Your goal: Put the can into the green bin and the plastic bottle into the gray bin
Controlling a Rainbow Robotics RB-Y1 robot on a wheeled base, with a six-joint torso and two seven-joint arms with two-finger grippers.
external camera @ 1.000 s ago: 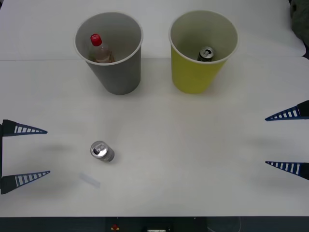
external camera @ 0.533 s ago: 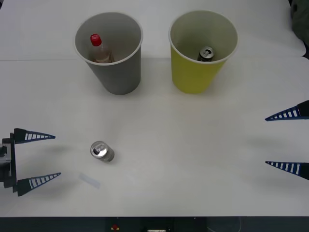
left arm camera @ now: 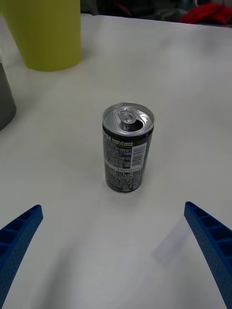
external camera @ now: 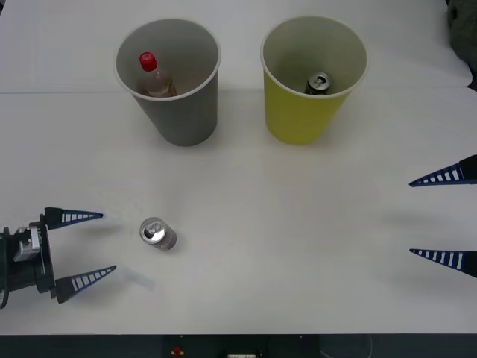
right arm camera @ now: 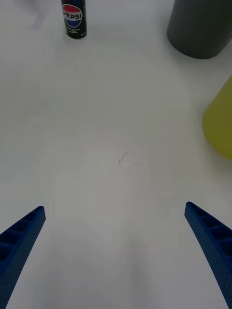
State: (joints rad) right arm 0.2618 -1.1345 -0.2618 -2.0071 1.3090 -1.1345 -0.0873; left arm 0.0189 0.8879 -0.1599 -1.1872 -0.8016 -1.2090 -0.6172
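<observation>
So here's where my left gripper [external camera: 83,248] is at: fingers spread wide, nothing between them, nothing touching either pad. It's low over the white table [external camera: 298,224] on my left side, pointing toward a can [external camera: 157,233] that stands upright just ahead of the fingertips, lined up roughly with the gap between them. In the left wrist view that can [left arm camera: 127,147] sits dead centre beyond my two blue fingers [left arm camera: 17,239], silver top with the tab opening visible, dark body with white print and a barcode. There's a gap of bare table between it and me, so no contact. A small clear scrap [left arm camera: 170,240] lies flat on the table close to one fingertip.

My right gripper [external camera: 444,218] is parked at the right edge of the table, also wide open and empty, well apart from everything. Its wrist view shows both fingers [right arm camera: 210,241] spread over bare table, with the standing can [right arm camera: 74,18] far ahead of it.

Farther out from both grippers are the two bins, side by side. The gray bin [external camera: 179,112] is ahead of my left gripper and already has the plastic bottle [external camera: 154,76] in it, red cap up, leaning on the inner wall. The green bin [external camera: 302,112] has a second can [external camera: 318,83] lying inside.
</observation>
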